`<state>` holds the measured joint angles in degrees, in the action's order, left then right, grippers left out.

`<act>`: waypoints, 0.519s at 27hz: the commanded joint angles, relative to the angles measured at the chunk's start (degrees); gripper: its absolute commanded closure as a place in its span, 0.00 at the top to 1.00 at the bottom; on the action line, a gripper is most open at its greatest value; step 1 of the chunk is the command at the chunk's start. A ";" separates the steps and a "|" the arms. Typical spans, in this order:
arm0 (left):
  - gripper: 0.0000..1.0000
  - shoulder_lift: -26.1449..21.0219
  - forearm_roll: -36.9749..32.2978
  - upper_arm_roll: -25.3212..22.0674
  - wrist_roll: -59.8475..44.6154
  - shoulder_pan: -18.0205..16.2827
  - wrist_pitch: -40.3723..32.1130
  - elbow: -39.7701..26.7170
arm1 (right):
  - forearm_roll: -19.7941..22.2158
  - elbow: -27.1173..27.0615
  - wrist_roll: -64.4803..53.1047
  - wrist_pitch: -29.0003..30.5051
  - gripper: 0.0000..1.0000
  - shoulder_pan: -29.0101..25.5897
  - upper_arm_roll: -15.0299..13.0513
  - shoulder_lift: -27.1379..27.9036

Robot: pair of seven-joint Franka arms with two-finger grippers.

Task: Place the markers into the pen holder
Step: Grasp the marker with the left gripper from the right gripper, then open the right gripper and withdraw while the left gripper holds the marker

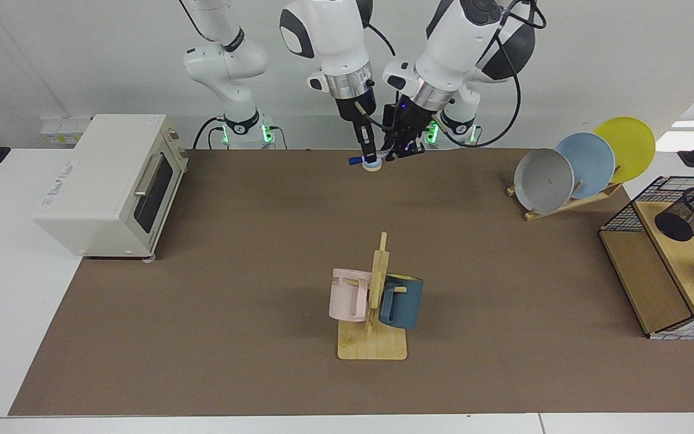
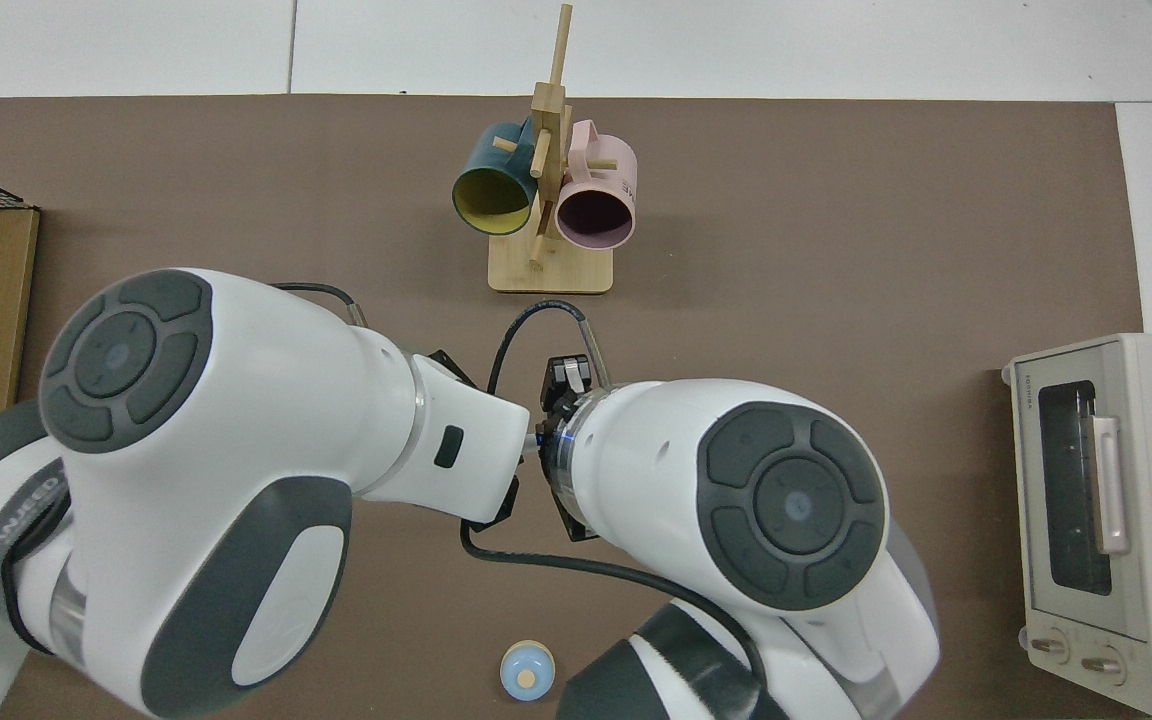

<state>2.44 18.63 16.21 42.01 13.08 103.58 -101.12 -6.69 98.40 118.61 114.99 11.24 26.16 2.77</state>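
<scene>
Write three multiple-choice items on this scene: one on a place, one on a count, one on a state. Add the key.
1. Where are the left tool and the right tool?
A. above the mug rack
B. close together over the mat's edge by the arm bases
C. beside the wire basket

2. How many plates stand in the plate rack?
A. two
B. three
C. five

3. The toaster oven's door is:
A. shut
B. wide open
C. missing

Key:
1 B, as the facing view shows both side by side at that edge.
2 B, as there is one grey, one blue and one yellow.
3 A, as the door lies flush with the front.
</scene>
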 commanded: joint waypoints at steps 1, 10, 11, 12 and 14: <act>0.00 1.34 -0.08 -0.48 -1.22 0.01 1.18 -1.09 | 1.15 -0.40 -3.63 -1.43 1.00 -3.77 -0.14 -0.04; 0.00 1.61 -0.17 -0.83 -1.14 -0.43 0.92 -1.09 | 0.81 -0.57 -29.36 -11.09 1.00 -10.88 -1.90 -4.26; 0.00 1.69 -0.17 -0.92 -1.14 -0.43 0.92 -1.09 | 0.89 -0.66 -33.14 -12.41 1.00 -12.11 -1.81 -4.61; 0.00 1.70 -0.26 -0.92 -1.14 -0.43 0.92 -1.09 | 1.15 -0.66 -36.66 -13.82 1.00 -13.17 -1.81 -4.96; 0.00 1.78 -1.39 -1.01 -1.22 -0.43 0.83 -1.01 | 1.16 -0.75 -44.21 -17.24 1.00 -15.01 -1.55 -5.14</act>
<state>2.60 18.55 15.37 41.43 12.95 103.81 -101.10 -5.78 97.37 88.03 103.37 0.28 23.66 -0.33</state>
